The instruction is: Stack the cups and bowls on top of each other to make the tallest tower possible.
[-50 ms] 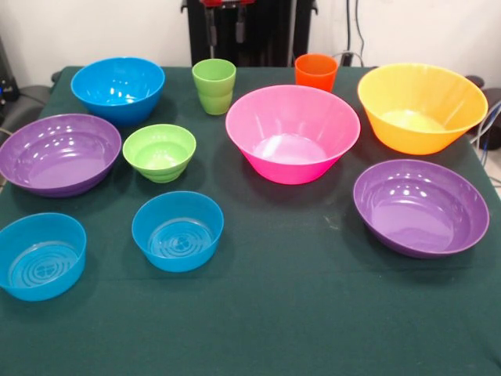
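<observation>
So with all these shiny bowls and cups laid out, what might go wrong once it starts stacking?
The orange cup and green cup are far narrower than the pink bowl or yellow-orange bowl, so a wide bowl set on one could tip. Everything looks glossy, so pieces may slip. The green bowl sits close beside a purple bowl, risking a bump.

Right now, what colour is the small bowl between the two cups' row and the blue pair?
Lime green, front view.

Orange cup (315,72): base hidden behind pink bowl (292,133). Arm cut off by top edge; gripper fully open.
</observation>
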`<state>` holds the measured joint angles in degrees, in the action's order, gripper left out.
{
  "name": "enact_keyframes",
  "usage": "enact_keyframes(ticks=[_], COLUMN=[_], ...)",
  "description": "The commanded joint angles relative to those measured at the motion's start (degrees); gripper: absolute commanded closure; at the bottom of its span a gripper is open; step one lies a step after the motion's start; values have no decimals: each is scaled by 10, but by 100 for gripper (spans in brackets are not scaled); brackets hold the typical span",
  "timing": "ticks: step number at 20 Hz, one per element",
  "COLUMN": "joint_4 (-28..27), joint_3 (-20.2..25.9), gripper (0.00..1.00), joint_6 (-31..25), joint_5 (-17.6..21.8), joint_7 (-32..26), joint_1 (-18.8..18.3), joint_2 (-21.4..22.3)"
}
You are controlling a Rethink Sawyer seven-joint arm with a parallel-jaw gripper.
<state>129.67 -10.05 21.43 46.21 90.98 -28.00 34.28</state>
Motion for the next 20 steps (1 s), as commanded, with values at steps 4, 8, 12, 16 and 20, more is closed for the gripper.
enact_keyframes(ticks=[4, 8, 12, 16, 20], joint_4=[-85, -90, -95, -100, -103], joint_3=[52, 60, 59, 58, 56], gripper=[0, 0, 0, 0, 0], joint_6=[23, 16, 24, 28, 27], joint_5=[-5, 1, -4, -10, -18], joint_7=[65, 68, 70, 71, 74], joint_1=[26, 21, 26, 32, 40], joint_2=[-38, -40, -48, -52, -54])
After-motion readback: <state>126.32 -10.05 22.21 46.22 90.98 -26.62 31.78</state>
